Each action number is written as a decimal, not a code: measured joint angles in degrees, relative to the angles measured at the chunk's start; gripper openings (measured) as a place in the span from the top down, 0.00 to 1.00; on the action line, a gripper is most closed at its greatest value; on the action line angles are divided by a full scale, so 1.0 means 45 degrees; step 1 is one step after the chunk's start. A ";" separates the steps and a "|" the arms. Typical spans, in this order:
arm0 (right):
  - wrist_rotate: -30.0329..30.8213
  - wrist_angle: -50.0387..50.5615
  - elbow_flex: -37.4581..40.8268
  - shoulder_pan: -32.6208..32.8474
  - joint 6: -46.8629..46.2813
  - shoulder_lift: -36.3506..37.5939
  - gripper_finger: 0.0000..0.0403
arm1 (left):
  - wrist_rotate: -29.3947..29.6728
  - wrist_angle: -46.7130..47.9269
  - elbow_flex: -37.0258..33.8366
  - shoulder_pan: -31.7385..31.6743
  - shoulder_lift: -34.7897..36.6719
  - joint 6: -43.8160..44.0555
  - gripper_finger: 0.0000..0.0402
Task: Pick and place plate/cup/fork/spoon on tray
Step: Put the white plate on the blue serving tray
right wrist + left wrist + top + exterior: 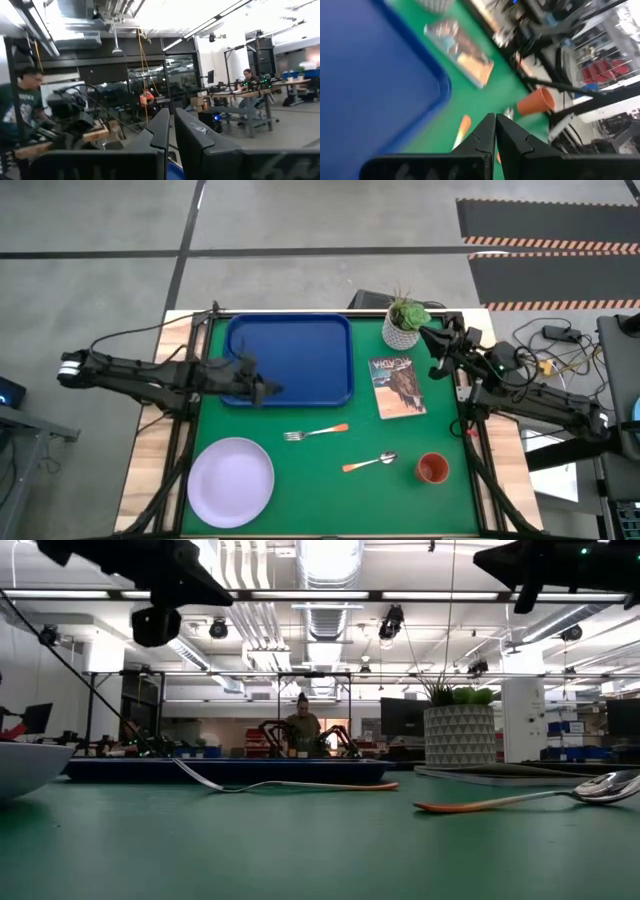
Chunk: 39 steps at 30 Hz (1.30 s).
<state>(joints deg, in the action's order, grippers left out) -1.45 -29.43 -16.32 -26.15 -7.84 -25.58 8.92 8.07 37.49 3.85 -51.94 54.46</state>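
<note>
The left tool (268, 389) hangs over the near part of the tray (290, 330), its fingers (485, 132) closed together and holding nothing. The right tool (432, 337) is raised beside the potted plant (404, 320) at the far right of the tabletop (330, 480), fingers likewise pressed together and empty. No item has reached the tray; judged from the layout, all four placements remain. Relative to the left tool, the fork (315, 432) lies nearest, just ahead and toward the front edge; the spoon (370, 463) lies beyond the fork; the cup (432, 469) stands farthest off, past the spoon. The plate (231, 479) rests toward the front left corner, apart from the left tool. A booklet (396, 386) lies between the tray and the right tool. In the low view the plate is cut off at the frame edge and the cup is out of frame.
</note>
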 joint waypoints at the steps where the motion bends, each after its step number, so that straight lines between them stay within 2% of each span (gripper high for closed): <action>1: 0.0009 -0.0008 -0.0120 0.0000 0.0084 -0.0155 0.94 | -0.0025 0.0455 0.0281 0.0236 -0.0203 0.0543 1.00; 8: 0.0051 0.0002 -0.0507 0.0000 0.0290 -0.1105 0.94 | -0.0977 0.3273 0.2031 0.2544 -0.1749 0.5438 1.00; 14: 0.0466 0.0004 -0.0529 -0.0005 0.0340 -0.1548 0.94 | -0.1231 0.3523 0.3411 0.4789 -0.3859 0.8905 1.00; 22: 0.0330 0.0067 -0.0500 0.0000 -0.0111 -0.2119 0.94 | -0.1595 0.3546 0.5126 0.6594 -0.7033 1.1557 1.00; 27: 0.0306 0.0154 -0.0495 0.0004 -0.0287 -0.1991 0.94 | -0.1665 0.3826 0.5871 0.7509 -0.8425 1.2563 1.00; 34: -0.0745 0.0122 -0.0495 0.0162 -0.0271 -0.1174 0.94 | -0.1740 0.4810 0.5945 0.8442 -0.9509 1.5246 1.00; 39: -0.1032 0.0423 -0.0495 0.0557 -0.0237 -0.0787 0.94 | -0.1859 0.4986 0.5920 0.8493 -0.9668 1.5517 1.00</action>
<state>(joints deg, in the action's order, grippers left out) -6.10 -27.53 -18.55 -23.65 -8.91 -29.12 0.56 30.51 64.13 42.07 -95.44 124.29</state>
